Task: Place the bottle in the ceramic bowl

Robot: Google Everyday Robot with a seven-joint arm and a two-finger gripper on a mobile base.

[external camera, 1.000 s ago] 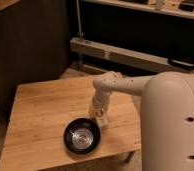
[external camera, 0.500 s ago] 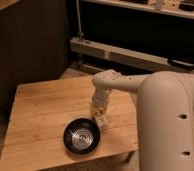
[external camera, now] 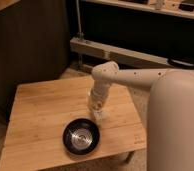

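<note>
The ceramic bowl point(external camera: 81, 136) is round, glossy and black with a shiny centre. It sits on the wooden table point(external camera: 40, 115) near the front edge. My gripper point(external camera: 99, 113) points down at the end of the white arm, just right of and behind the bowl's rim, raised above the table top. A small pale shape at its tip looks like the bottle point(external camera: 100, 116), standing roughly upright. I cannot make out whether the gripper holds it.
The robot's large white body point(external camera: 177, 125) fills the right side. A dark cabinet stands behind the table on the left, and a metal rail point(external camera: 120, 54) runs behind it. The table's right edge is well to the right of the gripper.
The arm and gripper have risen slightly beside the bowl. The bowl has not moved.
</note>
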